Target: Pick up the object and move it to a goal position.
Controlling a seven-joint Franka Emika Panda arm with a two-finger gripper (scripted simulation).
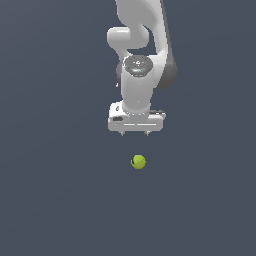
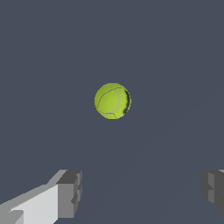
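A white Panda arm (image 1: pixel 142 55) is pictured reaching down over a plain dark grey-blue surface (image 1: pixel 50 200), its hand (image 1: pixel 136 133) pointed straight down and held clear of everything below. The hand is seen spread wide, with nothing gripped between its two dark-tipped fingers (image 2: pixel 70 192), which appear in the wrist view far apart at opposite sides of the picture. The object, a small yellow-green ball (image 1: pixel 138 161), is shown resting alone on the surface, just below the fingertips in the exterior view and separated from them by a clear gap. In the wrist view the ball (image 2: pixel 112 101) is seen ahead of the open fingers and roughly midway between their lines, touched by neither. A curved seam line is visible across its face, and a dark patch marks one side. The ball is plainly narrower than the space between the fingers. No edges or corners of the surface are caught in either view, so the ball's place on it cannot be told.
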